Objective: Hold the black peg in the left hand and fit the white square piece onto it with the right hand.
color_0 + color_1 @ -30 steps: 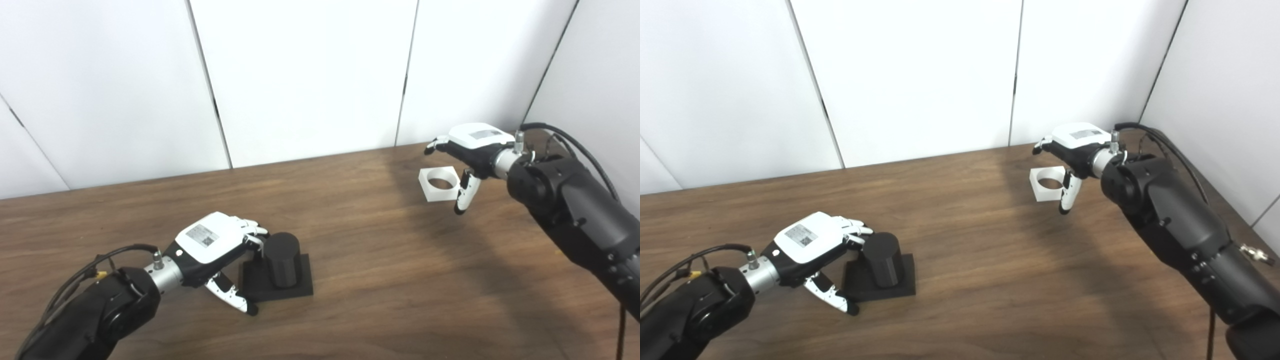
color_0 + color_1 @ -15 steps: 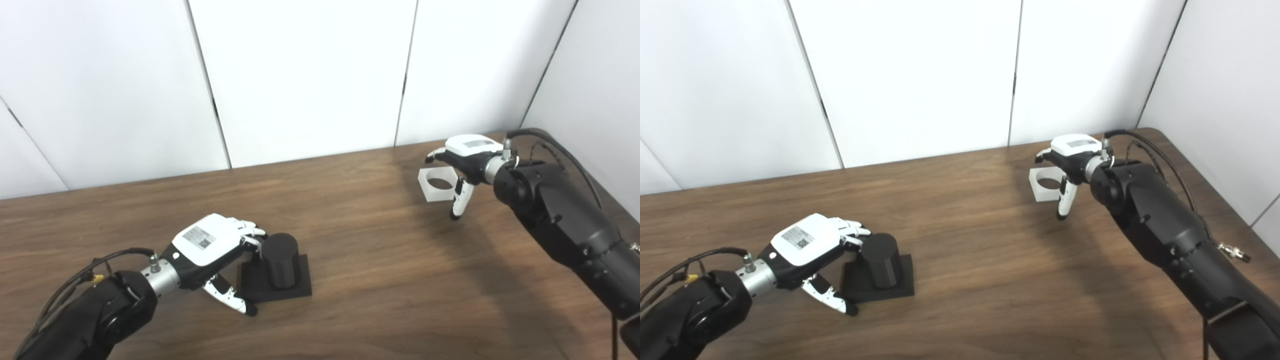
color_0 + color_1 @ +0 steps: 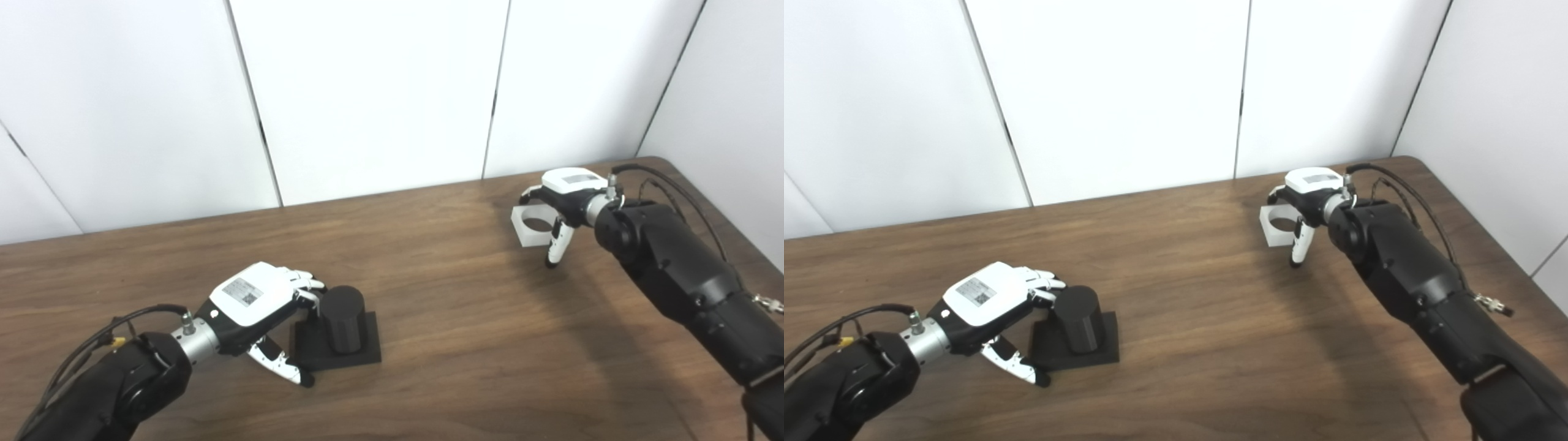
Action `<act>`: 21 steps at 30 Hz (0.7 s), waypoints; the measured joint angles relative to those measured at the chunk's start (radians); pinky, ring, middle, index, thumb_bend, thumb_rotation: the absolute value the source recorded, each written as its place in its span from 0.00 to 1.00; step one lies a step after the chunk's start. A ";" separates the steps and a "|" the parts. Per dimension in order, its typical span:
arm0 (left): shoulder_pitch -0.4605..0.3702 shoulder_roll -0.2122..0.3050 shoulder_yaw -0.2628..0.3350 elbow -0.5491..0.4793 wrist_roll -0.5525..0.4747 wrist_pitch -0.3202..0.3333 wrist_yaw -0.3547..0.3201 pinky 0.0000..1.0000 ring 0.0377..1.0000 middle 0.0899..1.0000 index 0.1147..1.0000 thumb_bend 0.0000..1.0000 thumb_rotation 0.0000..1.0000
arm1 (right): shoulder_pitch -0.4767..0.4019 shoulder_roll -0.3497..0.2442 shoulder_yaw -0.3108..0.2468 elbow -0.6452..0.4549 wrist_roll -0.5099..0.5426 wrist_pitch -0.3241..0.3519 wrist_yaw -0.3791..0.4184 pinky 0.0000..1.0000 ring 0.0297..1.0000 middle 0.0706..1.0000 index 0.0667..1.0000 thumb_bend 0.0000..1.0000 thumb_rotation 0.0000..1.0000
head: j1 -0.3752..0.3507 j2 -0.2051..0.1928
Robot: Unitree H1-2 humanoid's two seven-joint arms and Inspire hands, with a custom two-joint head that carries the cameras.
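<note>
Spanning the room, dark wood-grain table (image 3: 441, 343) meets white wall panels (image 3: 367, 92). Left hand (image 3: 260, 306) spread beside black cylindrical peg (image 3: 343, 318); right hand (image 3: 560, 205) spread over white square piece (image 3: 530, 223).

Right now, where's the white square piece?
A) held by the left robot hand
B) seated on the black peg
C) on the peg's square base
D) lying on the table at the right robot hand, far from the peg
D: the white square piece lies on the table at the right robot hand, while the black peg stands bare by the left robot hand.
</note>
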 measured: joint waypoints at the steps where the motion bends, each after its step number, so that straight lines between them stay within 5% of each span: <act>1: 0.000 0.000 0.000 -0.001 0.000 0.000 0.000 0.81 0.86 0.82 0.43 0.52 0.07 | -0.002 0.000 0.000 0.002 0.000 -0.001 -0.003 0.75 0.87 0.88 0.83 0.86 0.12 | 0.000 0.000; 21: 0.012 0.018 0.003 -0.021 -0.001 0.003 -0.005 0.79 0.85 0.81 0.43 0.52 0.07 | -0.120 0.014 0.076 0.210 0.002 -0.012 -0.002 0.75 0.86 0.85 0.71 0.73 0.29 | 0.005 0.015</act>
